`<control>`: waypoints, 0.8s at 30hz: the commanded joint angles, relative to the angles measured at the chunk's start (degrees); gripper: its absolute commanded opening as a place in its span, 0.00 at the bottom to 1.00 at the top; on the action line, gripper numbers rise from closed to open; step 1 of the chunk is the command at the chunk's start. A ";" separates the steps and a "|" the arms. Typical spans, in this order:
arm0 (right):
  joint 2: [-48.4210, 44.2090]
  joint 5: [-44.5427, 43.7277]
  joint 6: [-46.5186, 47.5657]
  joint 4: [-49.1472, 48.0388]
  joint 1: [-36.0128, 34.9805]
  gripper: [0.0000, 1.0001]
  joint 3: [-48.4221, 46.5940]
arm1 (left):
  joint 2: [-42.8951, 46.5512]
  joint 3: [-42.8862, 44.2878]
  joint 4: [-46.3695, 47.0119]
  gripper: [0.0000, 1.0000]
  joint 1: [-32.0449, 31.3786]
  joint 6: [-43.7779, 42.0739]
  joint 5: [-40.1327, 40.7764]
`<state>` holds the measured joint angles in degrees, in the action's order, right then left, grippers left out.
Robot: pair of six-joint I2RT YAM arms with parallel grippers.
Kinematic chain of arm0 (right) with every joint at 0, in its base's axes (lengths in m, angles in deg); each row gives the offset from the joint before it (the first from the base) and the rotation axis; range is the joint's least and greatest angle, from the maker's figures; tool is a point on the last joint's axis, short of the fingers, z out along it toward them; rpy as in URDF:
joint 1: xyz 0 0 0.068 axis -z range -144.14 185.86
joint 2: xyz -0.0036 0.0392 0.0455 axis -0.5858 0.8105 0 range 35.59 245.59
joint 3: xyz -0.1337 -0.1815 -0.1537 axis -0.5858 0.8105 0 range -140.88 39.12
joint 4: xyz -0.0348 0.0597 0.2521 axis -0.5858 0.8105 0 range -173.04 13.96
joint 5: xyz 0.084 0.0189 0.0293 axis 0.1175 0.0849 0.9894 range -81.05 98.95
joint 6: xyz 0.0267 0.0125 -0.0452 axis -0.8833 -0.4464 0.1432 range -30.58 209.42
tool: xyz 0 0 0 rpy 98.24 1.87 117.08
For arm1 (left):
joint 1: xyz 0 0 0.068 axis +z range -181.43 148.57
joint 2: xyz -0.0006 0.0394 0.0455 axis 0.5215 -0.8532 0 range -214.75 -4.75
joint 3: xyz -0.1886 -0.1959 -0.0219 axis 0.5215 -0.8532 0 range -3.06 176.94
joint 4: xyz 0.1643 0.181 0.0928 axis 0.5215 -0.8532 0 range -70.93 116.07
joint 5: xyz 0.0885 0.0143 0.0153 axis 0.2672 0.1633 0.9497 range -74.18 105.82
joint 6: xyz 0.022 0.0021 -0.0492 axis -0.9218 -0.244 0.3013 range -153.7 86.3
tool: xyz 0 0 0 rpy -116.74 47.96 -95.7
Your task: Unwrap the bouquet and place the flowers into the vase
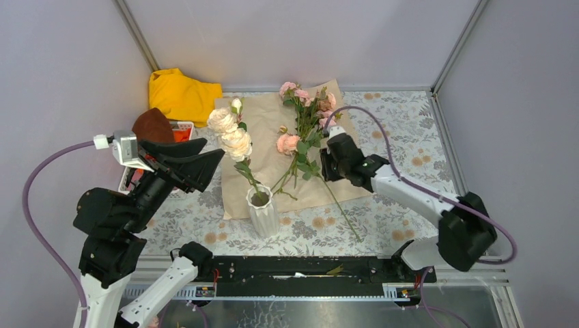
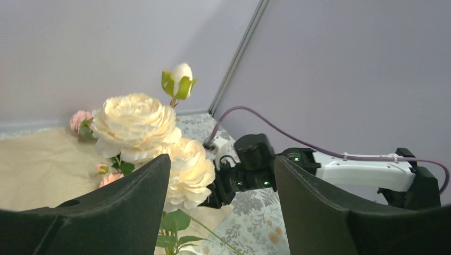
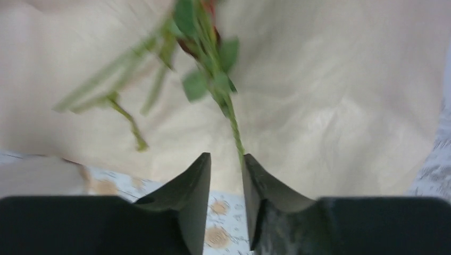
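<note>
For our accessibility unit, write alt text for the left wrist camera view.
Large cream-white artificial roses with one closed bud fill the centre-left, seen between the left gripper's two open dark fingers. Behind lies tan kraft paper; the white-and-black right arm extends in from the right.

Two YAM arms: L arm (image 1: pixel 109 212) & R arm (image 1: pixel 403 191), white link shells w/ black joint housings, black wedge-shaped fingers (image 2: pixel 122 212), purple cable (image 2: pixel 238 108) at each wrist; green LEDs (image 2: pixel 295 157) on R; grey-white camera block (image 1: pixel 126 147) on L.
</note>
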<state>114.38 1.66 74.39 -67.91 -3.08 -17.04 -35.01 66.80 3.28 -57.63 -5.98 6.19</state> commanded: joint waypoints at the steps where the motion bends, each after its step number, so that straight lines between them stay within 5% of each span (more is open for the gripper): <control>1: 4.72 -1.79 -1.82 1.79 0.16 0.39 -0.07 | 1.30 -2.12 0.08 0.79 0.36 1.31 -0.66; 11: 19.64 -3.38 -4.44 3.23 0.10 0.44 -3.17 | 1.76 -4.46 -0.96 0.79 0.37 0.75 1.32; 13: 21.20 -2.54 -4.50 3.02 0.12 0.35 -3.12 | 1.72 -4.76 -0.94 0.79 0.39 0.73 1.66; 17: 23.10 -1.52 -4.54 3.00 0.11 0.00 -3.75 | 1.12 -4.97 -0.92 0.79 0.38 0.72 1.17; 24: 18.25 -1.52 -4.73 2.97 0.13 0.00 -3.55 | 4.77 -3.52 -4.02 0.78 0.45 -1.94 8.72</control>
<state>136.25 0.46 70.48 -65.33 -3.08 -19.62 -33.33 62.04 1.47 -57.63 -5.67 9.29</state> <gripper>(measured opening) 0.051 0.779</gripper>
